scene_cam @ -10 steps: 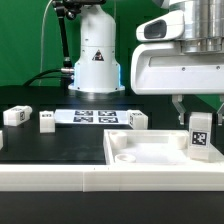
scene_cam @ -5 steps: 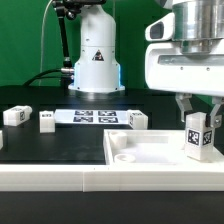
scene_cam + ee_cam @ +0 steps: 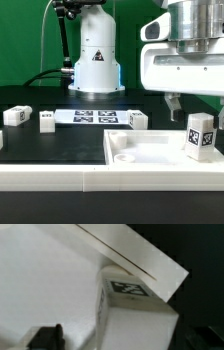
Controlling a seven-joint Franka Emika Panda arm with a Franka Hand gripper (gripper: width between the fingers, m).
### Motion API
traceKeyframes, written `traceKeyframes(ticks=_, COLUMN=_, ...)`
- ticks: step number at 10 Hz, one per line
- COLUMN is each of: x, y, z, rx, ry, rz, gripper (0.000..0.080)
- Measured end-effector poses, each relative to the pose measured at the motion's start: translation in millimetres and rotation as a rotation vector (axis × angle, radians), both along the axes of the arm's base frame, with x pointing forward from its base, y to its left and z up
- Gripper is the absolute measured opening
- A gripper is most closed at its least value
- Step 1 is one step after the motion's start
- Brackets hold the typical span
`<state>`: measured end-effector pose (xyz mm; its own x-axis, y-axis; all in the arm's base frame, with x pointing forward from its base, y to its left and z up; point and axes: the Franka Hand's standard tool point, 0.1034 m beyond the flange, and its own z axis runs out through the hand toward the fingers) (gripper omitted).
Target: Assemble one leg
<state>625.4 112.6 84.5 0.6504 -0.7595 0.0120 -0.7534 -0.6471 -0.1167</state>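
Observation:
A white leg (image 3: 200,135) with a black-and-white tag stands upright at the right corner of the large flat white tabletop (image 3: 150,152). It is turned slightly, so two faces show. My gripper (image 3: 197,106) hangs just above it, open, with one dark finger (image 3: 172,103) to the exterior view's left of the leg. In the wrist view the leg (image 3: 135,317) shows its tag between my fingers (image 3: 45,336), and the gripper (image 3: 125,341) straddles it without holding it.
Three more white legs (image 3: 15,116) (image 3: 46,120) (image 3: 137,120) lie on the black table. The marker board (image 3: 95,117) lies between them. The arm's white base (image 3: 97,55) stands behind, and a white ledge (image 3: 60,178) runs along the front.
The gripper has opened wider and stayed at the same height. The leg has turned a little on the tabletop corner and stands free.

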Motion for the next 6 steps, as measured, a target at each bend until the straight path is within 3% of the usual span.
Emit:
traceKeyframes(ticks=1, x=-0.5, y=0.7, z=0.6, rx=-0.01, ry=0.004, rz=0.108, gripper=0.0637)
traceKeyframes(ticks=6, x=-0.4, y=4.6, z=1.1, rx=-0.091, ry=0.029, rz=0.631, gripper=0.0649)
